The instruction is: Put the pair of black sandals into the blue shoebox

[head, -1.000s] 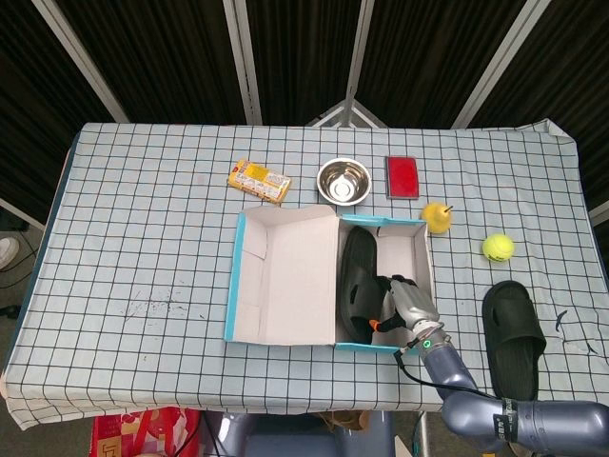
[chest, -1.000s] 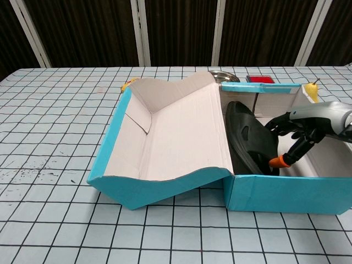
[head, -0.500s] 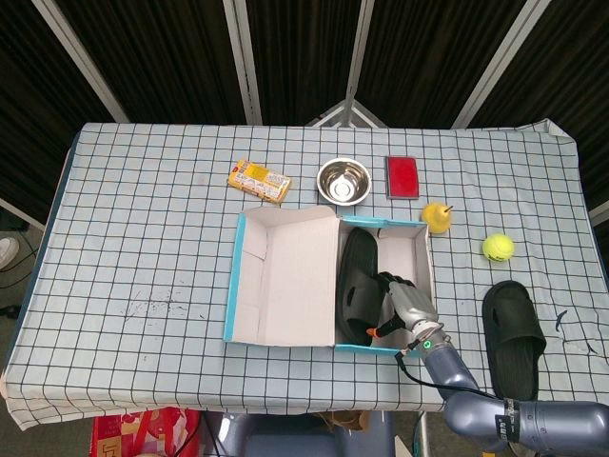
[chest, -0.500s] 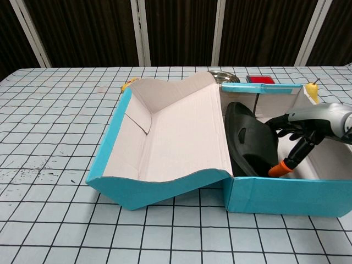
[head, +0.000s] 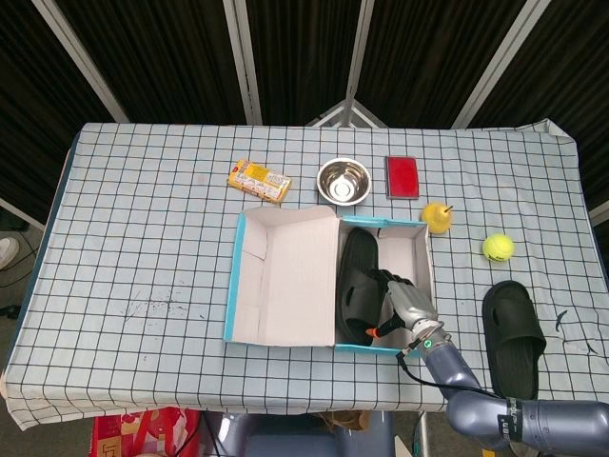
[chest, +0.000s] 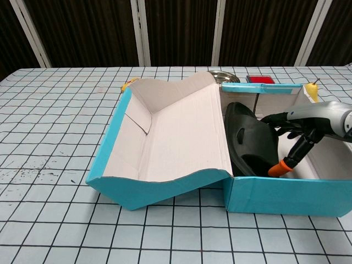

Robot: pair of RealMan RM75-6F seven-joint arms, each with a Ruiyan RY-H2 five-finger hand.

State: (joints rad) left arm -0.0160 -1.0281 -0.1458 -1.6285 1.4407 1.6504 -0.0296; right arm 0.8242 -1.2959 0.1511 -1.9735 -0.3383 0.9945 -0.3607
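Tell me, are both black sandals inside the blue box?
No, one black sandal is in the blue shoebox, but the other sandal lies on the table beside it.

The blue shoebox (head: 285,341) sits open around the middle of the table, teal outside and plain white cardboard inside, with its lid flopped open to the left. One black sandal (head: 356,283) is already in there, tipped up on its edge against the left wall of the box, toe pointing to the near side. The other black sandal (head: 512,336) is lying flat on the checkered cloth off to the right of the box, near the front edge.
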